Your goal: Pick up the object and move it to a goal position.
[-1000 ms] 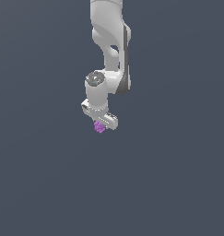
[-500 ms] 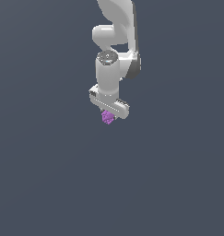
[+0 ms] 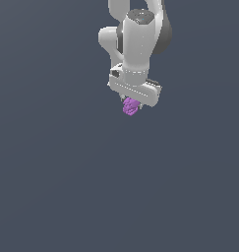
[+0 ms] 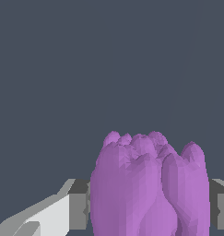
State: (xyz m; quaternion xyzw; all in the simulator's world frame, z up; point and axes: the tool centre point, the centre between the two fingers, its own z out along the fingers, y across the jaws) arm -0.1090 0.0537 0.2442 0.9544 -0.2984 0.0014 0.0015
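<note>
Gripping one purple object (image 3: 130,106) — one tool (image 3: 132,105).

Arm (image 3: 138,39) cut off at the exterior view's top edge; blob (image 4: 148,189) cut off below, the jaws showing on both sides of it.

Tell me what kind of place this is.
Likely a bare simulated test scene: a flat, featureless grey backdrop, one white arm whose gripper is shut on a faceted purple object, and nothing else, no furniture or walls.

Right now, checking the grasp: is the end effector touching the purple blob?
Touching. The wrist view shows the purple blob pressed between both fingers of the end effector.
</note>
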